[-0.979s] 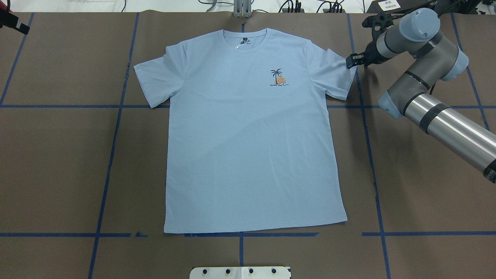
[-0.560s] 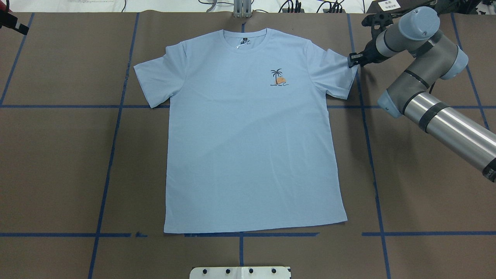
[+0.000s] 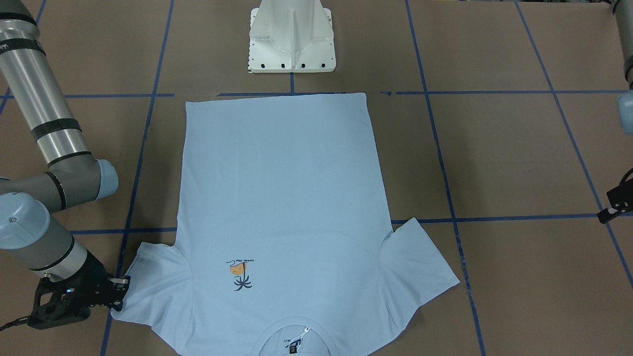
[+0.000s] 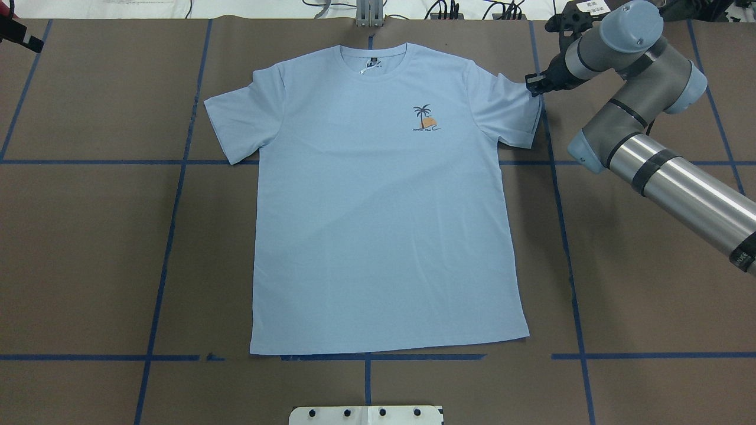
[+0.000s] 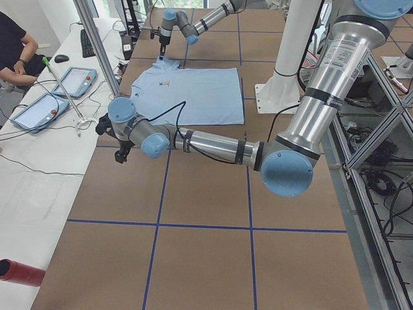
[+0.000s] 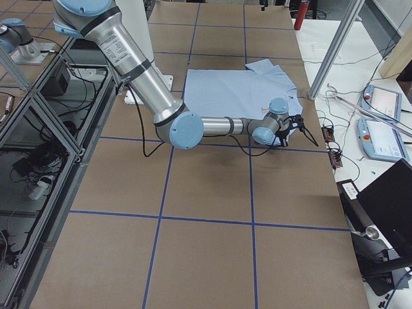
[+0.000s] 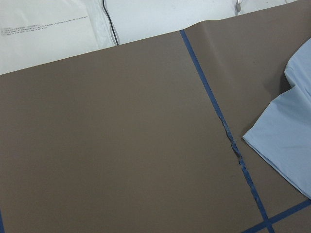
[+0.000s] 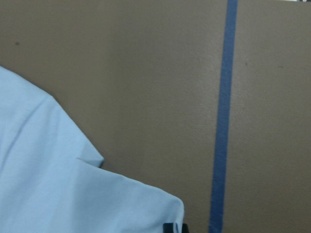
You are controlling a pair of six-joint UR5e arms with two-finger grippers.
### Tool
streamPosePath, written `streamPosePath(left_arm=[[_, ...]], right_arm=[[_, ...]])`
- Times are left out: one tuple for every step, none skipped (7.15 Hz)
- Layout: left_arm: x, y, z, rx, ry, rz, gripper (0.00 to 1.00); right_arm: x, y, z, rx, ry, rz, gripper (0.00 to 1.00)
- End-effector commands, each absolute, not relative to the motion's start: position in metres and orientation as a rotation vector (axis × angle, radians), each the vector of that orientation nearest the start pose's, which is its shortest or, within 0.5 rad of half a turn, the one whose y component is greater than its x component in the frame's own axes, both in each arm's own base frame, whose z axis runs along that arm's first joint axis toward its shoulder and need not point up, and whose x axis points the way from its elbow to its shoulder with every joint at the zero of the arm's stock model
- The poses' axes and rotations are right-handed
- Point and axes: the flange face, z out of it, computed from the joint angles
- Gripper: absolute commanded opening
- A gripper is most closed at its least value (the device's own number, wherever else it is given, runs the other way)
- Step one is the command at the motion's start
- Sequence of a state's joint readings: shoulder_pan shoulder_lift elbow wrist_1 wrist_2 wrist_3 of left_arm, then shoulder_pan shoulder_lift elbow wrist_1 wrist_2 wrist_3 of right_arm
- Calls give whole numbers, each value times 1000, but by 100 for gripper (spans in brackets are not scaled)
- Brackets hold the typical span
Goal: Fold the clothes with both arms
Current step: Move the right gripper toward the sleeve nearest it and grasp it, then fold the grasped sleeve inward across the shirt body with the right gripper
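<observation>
The light blue T-shirt (image 4: 378, 200) lies flat and face up on the brown table, collar at the far edge, with the palm-tree print (image 4: 424, 118) on its chest. My right gripper (image 4: 533, 83) is at the outer corner of the shirt's right-hand sleeve (image 4: 514, 112) and is shut on it; the hem there is slightly raised. From across the table the right gripper (image 3: 120, 286) touches that sleeve corner. My left gripper (image 3: 611, 210) hangs well off to the side of the other sleeve (image 7: 286, 145), and I cannot tell whether it is open or shut.
Blue tape lines (image 4: 171, 195) grid the brown table. The white pedestal base (image 3: 292, 37) stands just behind the shirt's bottom hem. A side bench carries tablets (image 5: 39, 110) and cables, and a person (image 5: 16, 51) sits there.
My right gripper has moved slightly toward the far edge at the sleeve corner, and the sleeve's outer edge has pulled in and lifted a little. The rest of the shirt has not moved.
</observation>
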State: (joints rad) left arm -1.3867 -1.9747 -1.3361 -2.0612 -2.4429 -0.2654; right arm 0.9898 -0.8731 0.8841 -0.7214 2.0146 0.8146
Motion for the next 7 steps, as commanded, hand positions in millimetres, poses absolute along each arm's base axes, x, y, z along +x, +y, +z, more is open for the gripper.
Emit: streamPosePath(left_arm=[[67,-672,476,416,952,213,100],[67,-672,474,418,952,215,100],[67,-672,475,417,952,214,100],[61,-672,476,420,951,207,100],[44,-672,473,440,947,192,100],[44,-672,473,443,946,196,100],[44,-671,474,443,947,195,100]], right_arm=[[-394,-689,395,404,-972,36,0],[-416,-670,365,383,-1028,70,0],[-451,-662,339,391,-1006,85,0],[-479,-663,315,390,-907,114,0],[-510,-678,297,380,-837,131,0],[-550,-687,296,390,-761,140,0],[-555,-687,291,401,-757,141,0]])
